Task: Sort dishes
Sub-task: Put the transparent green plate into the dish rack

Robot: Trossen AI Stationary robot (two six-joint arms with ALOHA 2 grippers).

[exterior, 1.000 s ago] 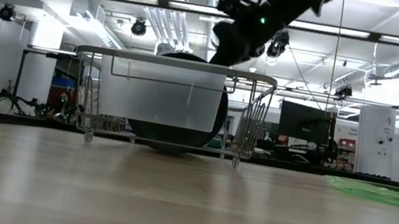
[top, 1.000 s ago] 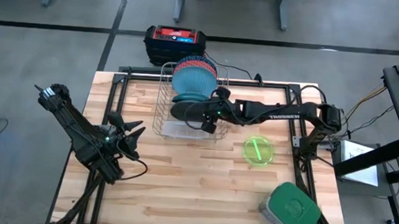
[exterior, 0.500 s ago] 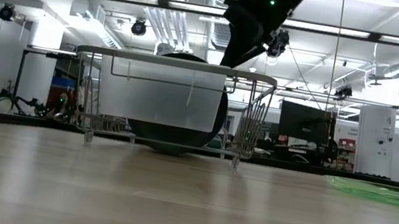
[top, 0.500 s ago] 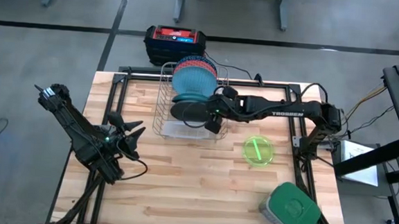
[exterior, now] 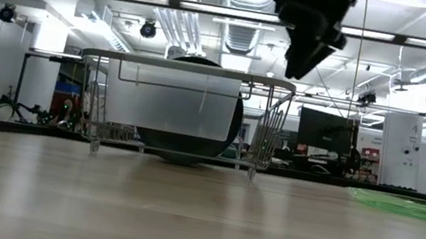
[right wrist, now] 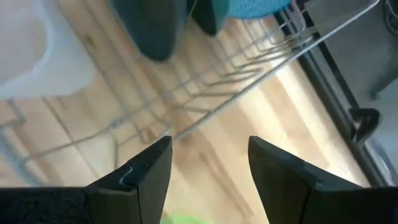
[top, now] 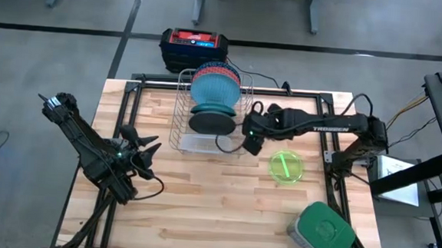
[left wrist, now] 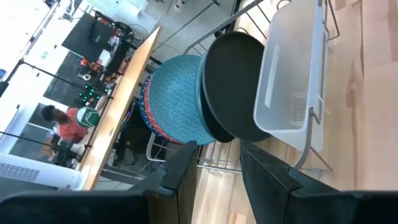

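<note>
A silver wire rack [top: 206,111] stands at the table's far middle. Several plates stand on edge in it. The blue-speckled plate [top: 216,85] is at the far side, with the dark plate [top: 209,124] in front of it. A red-patterned rim [left wrist: 145,111] shows behind them. A white tub [left wrist: 292,68] sits at the rack's near end. A neon-green bowl [top: 286,166] lies on the table right of the rack. My right gripper [top: 251,141] is open and empty beside the rack's right side, above the table [exterior: 307,57]. My left gripper [top: 138,151] is open and empty at the left.
A grey container with a green lid [top: 323,232] sits at the near right corner. A red and black box [top: 195,47] is on the floor beyond the far edge. Bare wood lies between the rack and the near edge.
My right gripper has drawn away from the dark plate in the rack toward the table's right edge. It now hangs outside the rack's right side. The dark plate stays standing in the rack.
</note>
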